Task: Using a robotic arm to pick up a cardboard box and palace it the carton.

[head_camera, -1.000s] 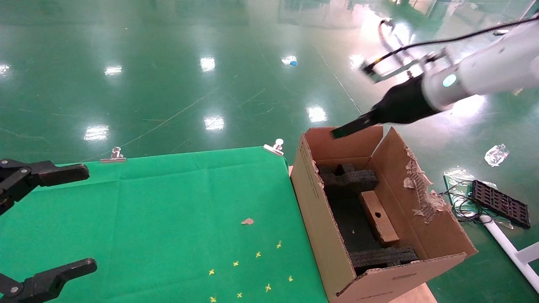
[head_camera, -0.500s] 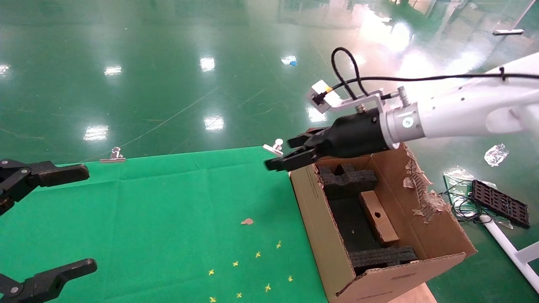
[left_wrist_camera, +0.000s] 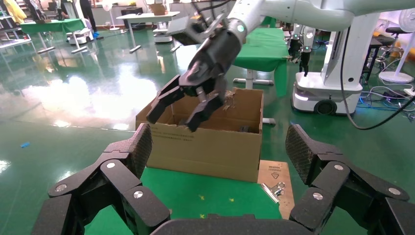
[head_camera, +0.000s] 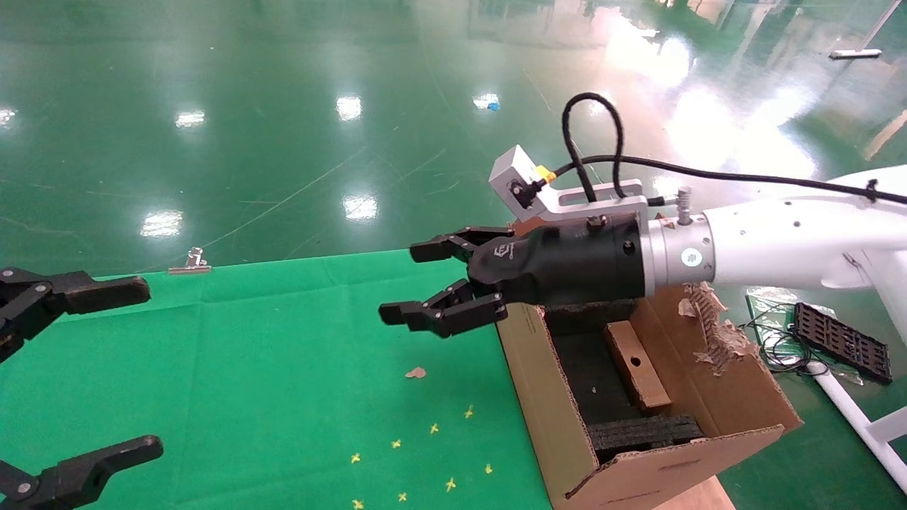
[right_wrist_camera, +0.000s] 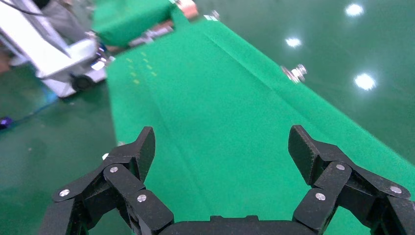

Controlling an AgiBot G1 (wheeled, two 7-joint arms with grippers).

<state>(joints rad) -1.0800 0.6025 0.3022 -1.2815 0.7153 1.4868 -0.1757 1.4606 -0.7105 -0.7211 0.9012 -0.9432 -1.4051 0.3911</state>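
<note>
The small slim brown cardboard box (head_camera: 636, 366) with a round hole lies inside the large carton (head_camera: 545, 404), between black foam inserts (head_camera: 645, 431). The carton stands at the table's right edge and also shows in the left wrist view (left_wrist_camera: 210, 142). My right gripper (head_camera: 418, 283), on the white robotic arm (head_camera: 772, 241), is open and empty, out over the green cloth left of the carton's far corner. In the right wrist view (right_wrist_camera: 220, 152) only cloth lies between its fingers. My left gripper (head_camera: 106, 368) is open and empty at the table's left, as its wrist view (left_wrist_camera: 218, 152) shows.
A green cloth (head_camera: 283, 368) covers the table, held by metal clips (head_camera: 190, 262), with yellow marks (head_camera: 425, 453) near the front. The carton's right flap (head_camera: 708, 319) is torn. A black tray and cables (head_camera: 840, 340) lie on the floor to the right.
My right arm has swung from above the carton's far end leftwards and up, out over the green cloth, and its fingers have spread. The box and left gripper have not moved.
</note>
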